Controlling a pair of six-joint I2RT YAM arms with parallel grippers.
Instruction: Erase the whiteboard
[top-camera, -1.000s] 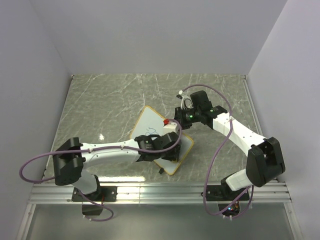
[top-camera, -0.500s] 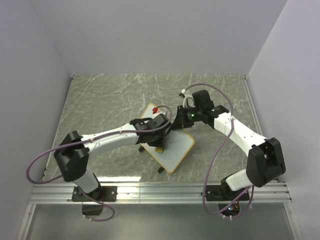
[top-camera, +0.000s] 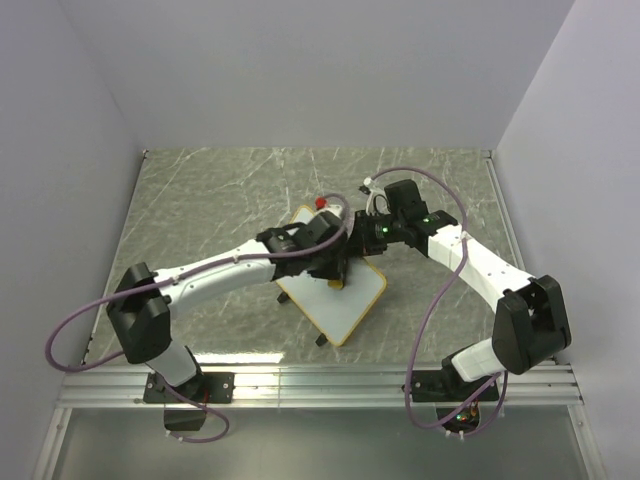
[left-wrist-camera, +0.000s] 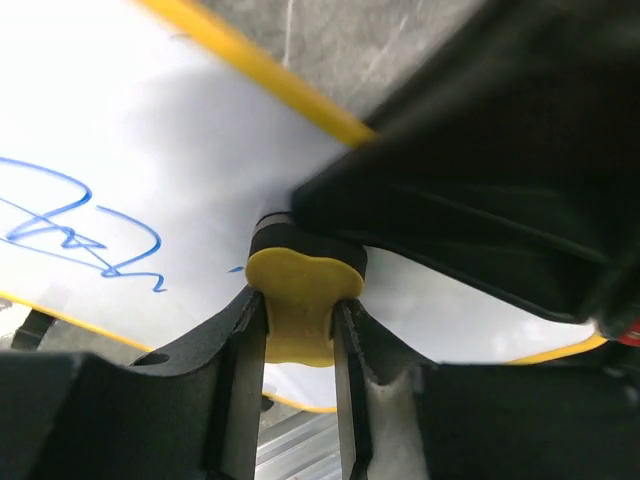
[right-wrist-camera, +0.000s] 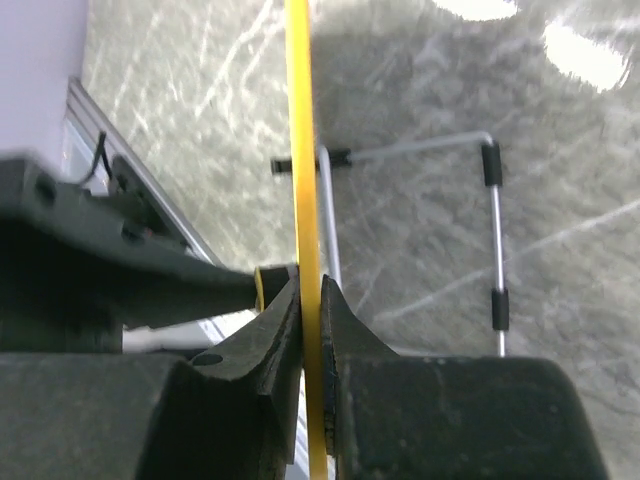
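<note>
The whiteboard (top-camera: 352, 302) lies tilted on the table, white with a yellow rim (right-wrist-camera: 304, 150). My right gripper (right-wrist-camera: 311, 300) is shut on its far right edge, the rim pinched between both fingers. My left gripper (left-wrist-camera: 300, 325) is shut on a small yellow eraser (left-wrist-camera: 302, 295), whose dark felt end presses on the board's face (left-wrist-camera: 150, 130) close beside the right gripper (top-camera: 362, 236). Blue scribbles (left-wrist-camera: 75, 220) remain on the board to the left of the eraser. In the top view the left gripper (top-camera: 334, 268) covers the board's far half.
A wire stand with black feet (right-wrist-camera: 490, 240) shows under the board in the right wrist view. Two black feet (top-camera: 320, 340) stick out at the board's near edge. The marbled table (top-camera: 200, 200) ends at grey walls and a metal rail (top-camera: 320, 378) in front.
My left arm has swept the eraser across the board from its near middle toward the far edge, ending beside the right gripper. The right arm has barely moved, but the board has shifted a little, its far corner now further right.
</note>
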